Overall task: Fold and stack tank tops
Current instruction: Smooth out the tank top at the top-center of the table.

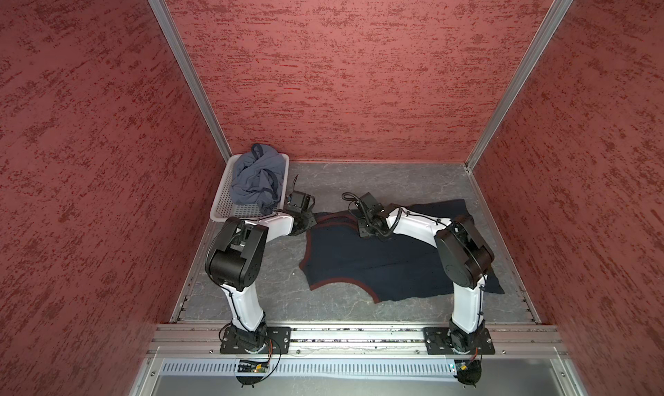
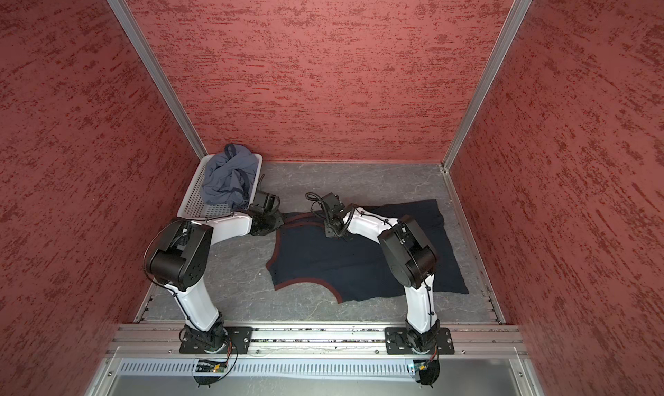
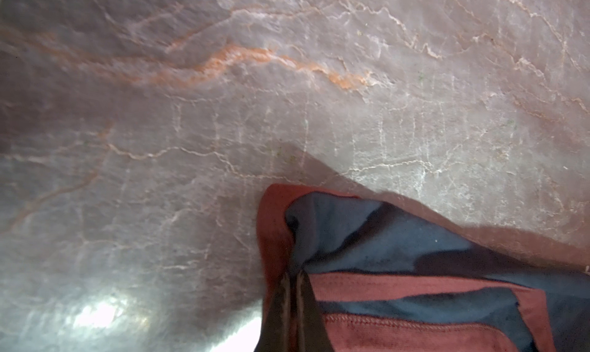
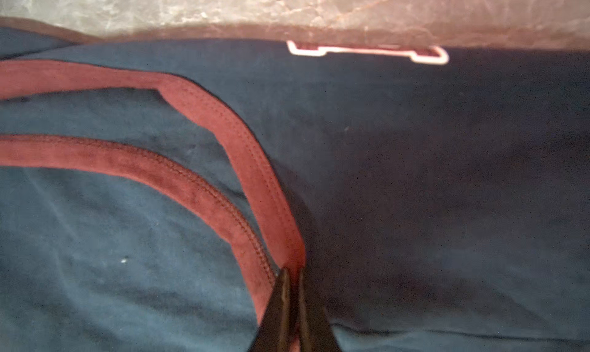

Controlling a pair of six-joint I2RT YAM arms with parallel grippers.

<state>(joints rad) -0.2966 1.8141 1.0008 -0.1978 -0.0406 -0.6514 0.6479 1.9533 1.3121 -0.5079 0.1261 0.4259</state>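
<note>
1. walls (image 1: 359, 70): three red, mottled panels closing the back and both sides of the cell.
2. table (image 1: 395, 182): grey surface with marble veining.
3. navy tank top (image 1: 377, 265): spread mostly flat on the table, from the centre out to the right. It shows in both top views. The shoulder end points left, and the far right part lies under the right arm. The maroon trim (image 4: 249, 162) edges the openings.
4. left arm (image 1: 248, 304) and right arm (image 1: 467, 300): white links with black joints, bolted at the near edge. Both reach forward and bend inward over the far edge of the navy tank top.
5. basket (image 1: 222, 196): white perforated plastic, standing in the far left corner of the table, just beside the left wrist.
6. blue-grey tank top (image 1: 257, 182): crumpled in a heap inside the basket, with one loop of dark trim hanging over the far rim.
7. left gripper (image 3: 292, 274): fingers pressed together, pinching a bunched corner of the navy tank top at its left shoulder end.
8. right gripper (image 4: 292, 272): fingers pressed together on the maroon trim where two bands meet, at the top's far edge.
9. lettering (image 4: 367, 50): a white outline at the cloth's far fold, only partly visible and not readable.
</note>
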